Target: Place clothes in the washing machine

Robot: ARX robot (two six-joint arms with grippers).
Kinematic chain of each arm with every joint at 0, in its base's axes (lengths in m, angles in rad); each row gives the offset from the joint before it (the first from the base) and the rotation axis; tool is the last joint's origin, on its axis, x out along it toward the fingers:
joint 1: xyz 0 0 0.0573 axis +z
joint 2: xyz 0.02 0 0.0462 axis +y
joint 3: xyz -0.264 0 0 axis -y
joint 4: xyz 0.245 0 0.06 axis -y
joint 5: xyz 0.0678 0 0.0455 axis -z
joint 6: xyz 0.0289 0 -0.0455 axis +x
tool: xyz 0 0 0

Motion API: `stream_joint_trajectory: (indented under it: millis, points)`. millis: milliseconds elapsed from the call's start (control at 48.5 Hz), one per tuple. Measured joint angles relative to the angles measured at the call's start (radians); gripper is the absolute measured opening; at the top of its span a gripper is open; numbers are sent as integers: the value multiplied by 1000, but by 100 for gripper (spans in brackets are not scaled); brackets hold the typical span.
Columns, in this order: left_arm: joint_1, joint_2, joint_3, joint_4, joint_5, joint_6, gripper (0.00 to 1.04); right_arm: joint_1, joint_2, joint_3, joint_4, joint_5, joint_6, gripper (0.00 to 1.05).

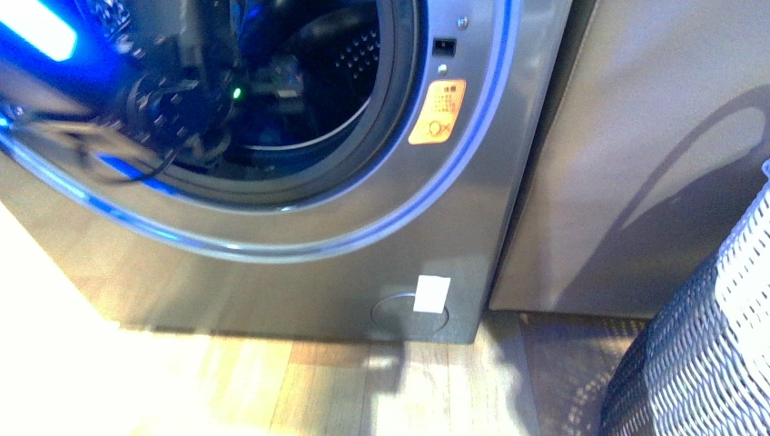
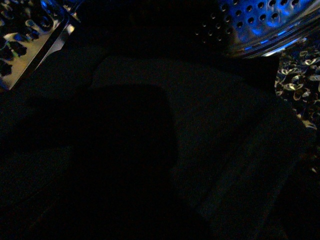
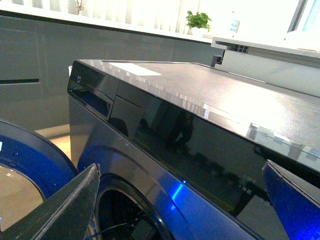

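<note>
Left arm (image 1: 172,100) reaches through the porthole of the washer (image 1: 300,263); its hand is inside the drum (image 1: 359,50) and hidden in the front view. Left wrist view is very dim but not black: perforated drum wall (image 2: 260,20) shows at the edges, and a dark cloth mass, probably the clothes (image 2: 210,150), fills the middle. Cannot tell whether the left hand is clamped on it or spread apart.

Right hand (image 3: 180,200) hangs outside, near the washer's top front edge, fingers (image 3: 65,210) spread wide with nothing between them.

Door (image 3: 30,165) stands open on the left. Wicker basket (image 1: 699,345) sits on the floor to the right, beside a plain grey unit (image 1: 654,145).

Risks, as I judge them:
- Cloth may catch on the left hand and be dragged back over the porthole lip when the arm pulls out.
- Loose cables (image 1: 118,145) on the arm could snag the rim.
- A trailing corner left on the seal would jam the door.
</note>
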Motion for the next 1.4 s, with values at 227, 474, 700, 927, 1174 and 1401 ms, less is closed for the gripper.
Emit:
stream_joint_trajectory:
  millis: [227,474,700,927,1174,1401]
  points:
    - [41,-133,-246,117,92,-1,98,0,0,0,0,0,0,97]
    - [70,-337,-573,196,152,1,98,0,-1,0,0,0,0,97]
    - [51,-584,-782,214,233,0,98,0,-1,0,0,0,0,97]
    - [24,-981,-985,121,297,-17,98,0,-1,0,0,0,0,97]
    - [47,-1416,-1089,-122,310,-50,98,0,-1,0,0,0,0,97]
    - [29,-1574,-1115,-197,235,-26,93,0,-1,0,0,0,0,97]
